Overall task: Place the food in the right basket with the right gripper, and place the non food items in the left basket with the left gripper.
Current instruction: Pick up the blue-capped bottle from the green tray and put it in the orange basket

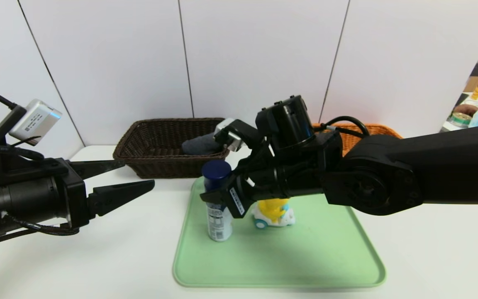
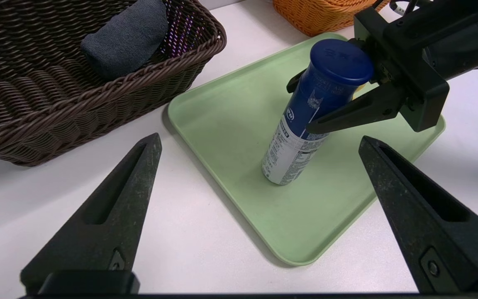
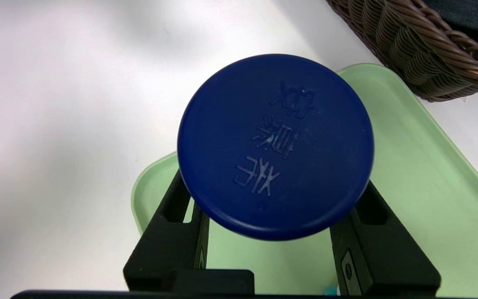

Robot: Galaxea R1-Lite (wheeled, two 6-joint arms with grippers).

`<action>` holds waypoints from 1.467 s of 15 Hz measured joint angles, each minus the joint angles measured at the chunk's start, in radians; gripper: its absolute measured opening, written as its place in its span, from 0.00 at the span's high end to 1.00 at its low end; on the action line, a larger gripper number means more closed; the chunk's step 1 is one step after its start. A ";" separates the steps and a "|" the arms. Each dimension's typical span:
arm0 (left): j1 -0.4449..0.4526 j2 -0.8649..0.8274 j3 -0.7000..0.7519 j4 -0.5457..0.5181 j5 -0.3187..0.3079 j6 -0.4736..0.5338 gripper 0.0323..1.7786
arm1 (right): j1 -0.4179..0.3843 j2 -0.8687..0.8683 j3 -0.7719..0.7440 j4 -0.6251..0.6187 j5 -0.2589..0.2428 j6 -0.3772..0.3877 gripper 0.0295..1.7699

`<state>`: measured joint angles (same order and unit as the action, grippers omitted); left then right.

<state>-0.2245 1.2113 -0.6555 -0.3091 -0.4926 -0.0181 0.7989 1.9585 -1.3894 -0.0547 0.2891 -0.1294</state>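
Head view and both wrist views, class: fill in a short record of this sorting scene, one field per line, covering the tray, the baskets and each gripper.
tray: green tray holds an upright blue-capped can and a small yellow toy
left basket: brown basket, grey cloth inside
right basket: orange basket, mostly hidden behind the right arm
right gripper: right gripper around the can's upper body, one finger on each side
left gripper: left gripper open, held above the table left of the tray

2 baskets [image 1: 168,145], 1 tray [image 1: 305,265], 1 can [image 1: 218,207]
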 joint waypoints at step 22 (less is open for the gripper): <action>-0.011 -0.051 -0.008 0.018 -0.005 0.002 0.05 | -0.224 -0.071 -0.274 0.081 -0.011 0.064 0.56</action>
<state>-0.2355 1.1598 -0.6638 -0.2911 -0.4972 -0.0164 0.5753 1.8872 -1.6634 0.0260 0.2785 -0.0649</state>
